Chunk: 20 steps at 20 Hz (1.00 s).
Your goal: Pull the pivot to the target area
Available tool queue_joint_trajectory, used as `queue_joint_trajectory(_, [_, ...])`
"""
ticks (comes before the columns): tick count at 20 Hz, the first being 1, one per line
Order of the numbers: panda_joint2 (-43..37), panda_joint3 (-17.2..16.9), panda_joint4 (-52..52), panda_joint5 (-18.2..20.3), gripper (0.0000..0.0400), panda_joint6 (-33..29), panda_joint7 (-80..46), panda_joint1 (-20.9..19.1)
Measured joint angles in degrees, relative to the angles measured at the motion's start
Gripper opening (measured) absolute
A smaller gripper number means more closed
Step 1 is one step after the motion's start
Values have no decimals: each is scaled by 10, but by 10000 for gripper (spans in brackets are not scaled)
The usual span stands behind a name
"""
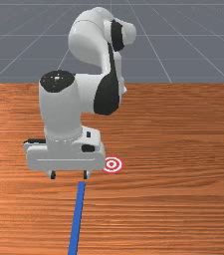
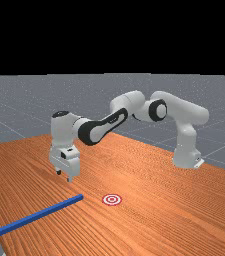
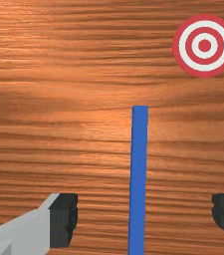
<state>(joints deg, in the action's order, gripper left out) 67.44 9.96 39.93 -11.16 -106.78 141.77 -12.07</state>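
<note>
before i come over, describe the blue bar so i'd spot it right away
On the orange-brown table, look below the hand in the front view. The bar lies there, long, thin and straight. Its solid blue and stick shape set it apart from the round red-and-white target.

So you've got an orange-brown wooden table [image 1: 183,209] with darker grain streaks, a flat grey floor [image 1: 14,40] beyond it (thin pale grid lines and all, btw), and your far view has a plain black backdrop [image 2: 109,35] above that floor.

front: across table [image 1: 183,209], facing arm [image 1: 59,109] | far: oblique, farther off | wrist: downward, closest | all share target [image 3: 204,46]
</note>
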Motion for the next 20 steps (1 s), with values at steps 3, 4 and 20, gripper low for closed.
queue_joint_trajectory(3, [-5, 2, 9, -2, 400, -4, 7, 2])
queue_joint_trajectory(4, [-5, 1, 10, -1, 400, -4, 0, 3])
queue_joint_trajectory(20, [19, -52, 29, -60, 400, -55, -52, 39])
